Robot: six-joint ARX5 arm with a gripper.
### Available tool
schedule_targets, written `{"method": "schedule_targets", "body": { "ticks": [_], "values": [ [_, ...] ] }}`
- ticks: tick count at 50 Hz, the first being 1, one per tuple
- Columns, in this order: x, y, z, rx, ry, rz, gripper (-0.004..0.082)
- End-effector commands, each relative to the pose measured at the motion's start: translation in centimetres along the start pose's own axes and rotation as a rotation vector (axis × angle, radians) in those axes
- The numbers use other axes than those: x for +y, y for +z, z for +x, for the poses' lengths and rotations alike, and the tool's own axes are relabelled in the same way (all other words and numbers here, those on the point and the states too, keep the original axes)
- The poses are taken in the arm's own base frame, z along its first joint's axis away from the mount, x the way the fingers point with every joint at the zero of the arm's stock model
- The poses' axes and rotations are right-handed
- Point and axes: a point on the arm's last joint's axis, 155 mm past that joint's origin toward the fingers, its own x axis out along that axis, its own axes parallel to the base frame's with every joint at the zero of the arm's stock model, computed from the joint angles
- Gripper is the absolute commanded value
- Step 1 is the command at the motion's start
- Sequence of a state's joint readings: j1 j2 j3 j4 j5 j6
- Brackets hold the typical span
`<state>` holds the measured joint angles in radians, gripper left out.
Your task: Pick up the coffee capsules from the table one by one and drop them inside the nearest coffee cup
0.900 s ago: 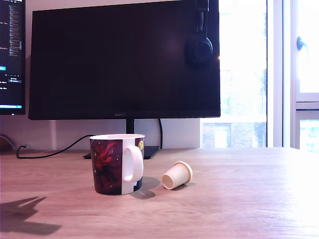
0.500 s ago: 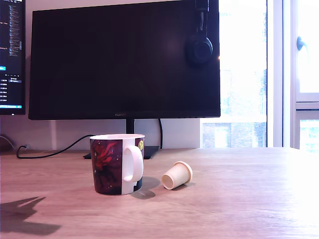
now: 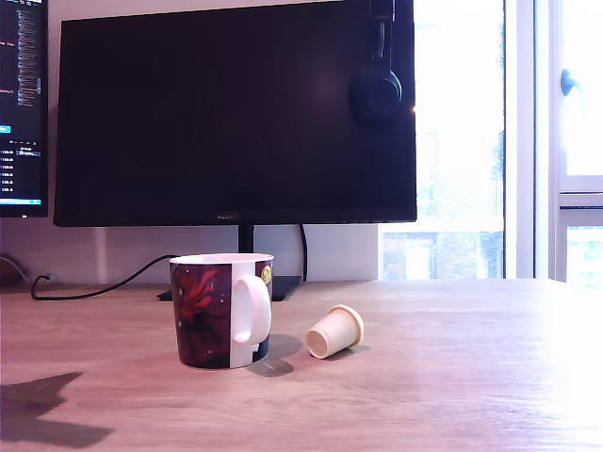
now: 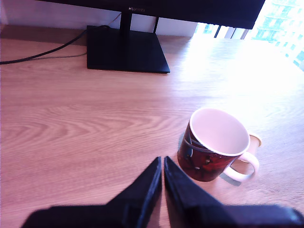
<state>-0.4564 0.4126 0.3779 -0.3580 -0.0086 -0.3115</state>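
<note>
We saw the black gripper (image 4: pixel 162 164), jaws together, above the wood-grain table (image 4: pixel 76 123); the red-and-black ceramic cup (image 4: pixel 214 145) sat at its two o'clock.

office desk: 2 monitors (image 3: pixel 236 113), headphones (image 3: pixel 377 89), window (image 3: pixel 462 141).

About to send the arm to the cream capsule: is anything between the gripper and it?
Yes. In the wrist view the mug stands between the shut gripper and the cream capsule, which peeks out behind the mug's handle side.
</note>
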Motion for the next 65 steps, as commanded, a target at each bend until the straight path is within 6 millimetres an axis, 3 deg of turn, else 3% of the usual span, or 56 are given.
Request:
{"method": "schedule_targets", "body": {
  "ticks": [1,15,25,46,65],
  "values": [
    [0.1,-0.2,0.1,-0.006,-0.002,0.013,-0.002],
    [-1.8,0.6,0.1,-0.038,-0.084,0.042,-0.002],
    [-4.2,0.6,0.6,-0.033,-0.178,0.086,-0.002],
    [-9.2,-0.6,2.5,-0.002,-0.305,0.144,-0.002],
    [-12.8,-3.0,4.1,0.052,-0.372,0.169,-0.002]
  ]
}}
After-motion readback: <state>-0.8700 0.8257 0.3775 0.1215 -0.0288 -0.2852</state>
